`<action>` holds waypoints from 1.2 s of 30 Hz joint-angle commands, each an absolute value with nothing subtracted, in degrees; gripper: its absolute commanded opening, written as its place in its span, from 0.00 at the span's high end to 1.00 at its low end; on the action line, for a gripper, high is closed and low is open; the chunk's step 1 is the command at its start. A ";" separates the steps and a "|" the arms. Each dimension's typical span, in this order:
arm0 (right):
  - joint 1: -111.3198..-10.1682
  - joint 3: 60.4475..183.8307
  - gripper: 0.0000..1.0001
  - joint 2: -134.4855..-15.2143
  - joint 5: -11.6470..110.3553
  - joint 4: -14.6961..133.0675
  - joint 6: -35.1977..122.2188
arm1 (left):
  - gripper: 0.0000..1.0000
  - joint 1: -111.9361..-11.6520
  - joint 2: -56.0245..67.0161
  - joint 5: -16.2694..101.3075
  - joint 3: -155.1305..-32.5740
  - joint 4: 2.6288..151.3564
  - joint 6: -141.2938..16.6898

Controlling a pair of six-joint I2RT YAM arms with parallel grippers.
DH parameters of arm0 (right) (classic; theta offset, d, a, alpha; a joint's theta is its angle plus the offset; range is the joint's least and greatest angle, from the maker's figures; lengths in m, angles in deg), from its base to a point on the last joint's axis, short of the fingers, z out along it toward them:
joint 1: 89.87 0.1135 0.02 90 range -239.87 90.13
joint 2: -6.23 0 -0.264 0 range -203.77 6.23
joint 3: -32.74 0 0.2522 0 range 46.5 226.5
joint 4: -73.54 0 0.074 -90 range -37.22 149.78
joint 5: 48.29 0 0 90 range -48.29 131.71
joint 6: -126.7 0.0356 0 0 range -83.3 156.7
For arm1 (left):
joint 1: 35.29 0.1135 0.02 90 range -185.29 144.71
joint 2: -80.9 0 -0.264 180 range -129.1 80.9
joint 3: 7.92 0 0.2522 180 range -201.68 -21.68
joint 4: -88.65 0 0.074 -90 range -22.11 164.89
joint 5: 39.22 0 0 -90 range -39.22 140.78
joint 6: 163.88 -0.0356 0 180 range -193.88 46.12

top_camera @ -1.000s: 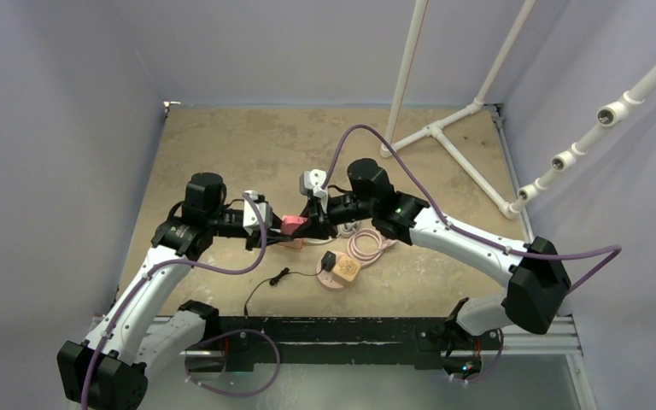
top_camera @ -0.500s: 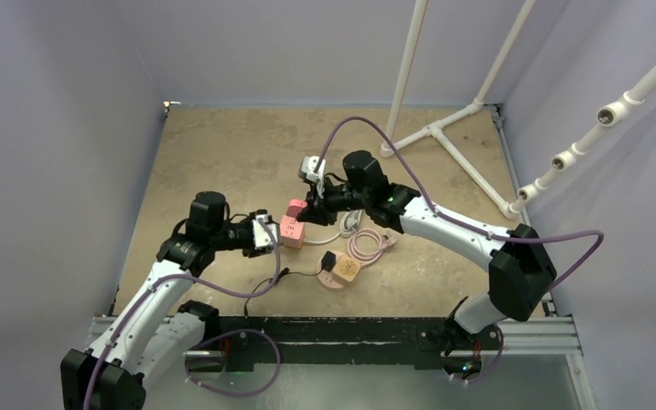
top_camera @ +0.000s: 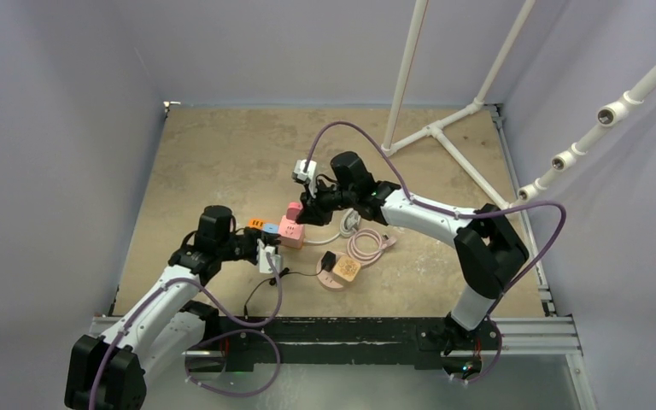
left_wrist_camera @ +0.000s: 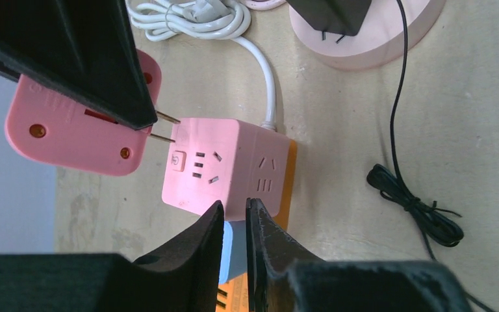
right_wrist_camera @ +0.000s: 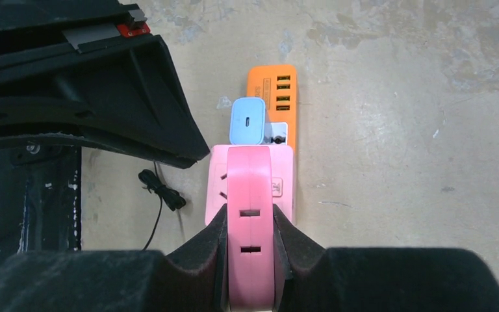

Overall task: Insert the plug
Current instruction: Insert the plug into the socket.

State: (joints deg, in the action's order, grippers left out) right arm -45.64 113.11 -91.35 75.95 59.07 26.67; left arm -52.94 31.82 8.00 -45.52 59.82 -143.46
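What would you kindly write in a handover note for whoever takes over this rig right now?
Left end effector: shut, empty, close by the pink socket cube.
Right end effector: shut on the pink plug, held just above the cube.
Done: plug grasped and at the cube.
Left: the prongs are bare, not yet in a socket; line them up and push in.
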 commanded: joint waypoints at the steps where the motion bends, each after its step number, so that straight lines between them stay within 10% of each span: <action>1: -45.49 116.70 1.00 -91.19 77.68 62.74 25.97 | 0.83 -53.13 33.04 6.79 -43.19 66.24 -149.86; 36: -43.40 119.16 1.00 -95.27 74.94 60.52 25.18 | 1.00 -53.75 31.83 8.57 -41.11 62.92 -158.78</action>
